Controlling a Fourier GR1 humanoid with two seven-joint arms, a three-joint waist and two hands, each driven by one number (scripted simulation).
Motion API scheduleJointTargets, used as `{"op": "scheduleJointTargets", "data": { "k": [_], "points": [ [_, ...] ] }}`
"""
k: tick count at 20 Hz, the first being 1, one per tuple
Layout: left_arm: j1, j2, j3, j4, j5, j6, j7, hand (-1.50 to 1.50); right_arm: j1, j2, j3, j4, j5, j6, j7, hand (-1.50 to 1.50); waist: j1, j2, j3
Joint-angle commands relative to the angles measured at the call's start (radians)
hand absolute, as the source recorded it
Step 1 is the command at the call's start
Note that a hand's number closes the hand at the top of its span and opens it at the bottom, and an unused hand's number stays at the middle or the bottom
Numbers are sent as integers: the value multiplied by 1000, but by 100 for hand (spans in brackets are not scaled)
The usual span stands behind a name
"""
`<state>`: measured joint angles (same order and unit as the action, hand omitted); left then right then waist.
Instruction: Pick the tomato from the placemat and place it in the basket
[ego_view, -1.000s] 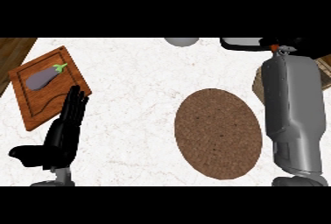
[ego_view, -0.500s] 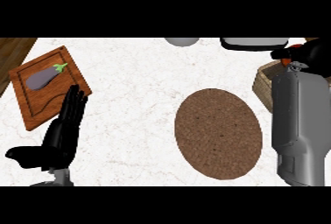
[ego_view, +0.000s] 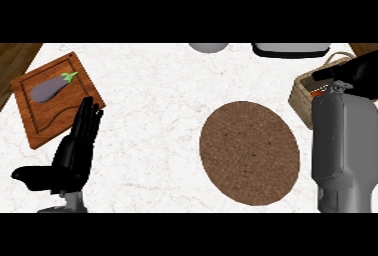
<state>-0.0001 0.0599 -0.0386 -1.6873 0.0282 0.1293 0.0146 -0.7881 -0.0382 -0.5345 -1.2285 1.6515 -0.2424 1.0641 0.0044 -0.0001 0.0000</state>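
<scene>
The brown oval placemat (ego_view: 249, 152) lies right of centre with nothing on it. At the right edge stands a woven basket (ego_view: 304, 95). My right hand (ego_view: 348, 73) hangs over the basket, curled, and hides most of it. Only a red sliver of the tomato (ego_view: 318, 93) shows under the hand, just inside the basket's rim. My left hand (ego_view: 71, 150) rests open at the lower left, fingers pointing up toward the board.
A wooden cutting board (ego_view: 55, 100) with a purple eggplant (ego_view: 48, 89) on it lies at the far left. A grey round object (ego_view: 209, 47) and a dark-rimmed container (ego_view: 290, 49) sit along the back edge. Wooden counter ends show at both back corners.
My right arm has swung to the right and a little nearer, bringing the hand and tomato from the back edge over the basket. The left hand has stayed put.
</scene>
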Motion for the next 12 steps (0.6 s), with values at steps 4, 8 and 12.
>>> {"op": "scheduleJointTargets", "data": {
  "k": [4, 8, 12],
  "points": [
    [-43, -9, -2, 38, -12, 3, -3, 0, 12, -42, 35, -50, 24, -142, 21, -150, -1, 1, 0],
    [-16, -1, 4, -23, -6, 5, 28, 0, 5, -13, 83, -87, 166, -160, 98, -150, 6, 1, 0],
    [-46, 21, 50, 5, 24, -11, 28, 0, 38, -6, 96, -311, 217, 29, 101, -150, -12, -5, -1]
  ]
}}
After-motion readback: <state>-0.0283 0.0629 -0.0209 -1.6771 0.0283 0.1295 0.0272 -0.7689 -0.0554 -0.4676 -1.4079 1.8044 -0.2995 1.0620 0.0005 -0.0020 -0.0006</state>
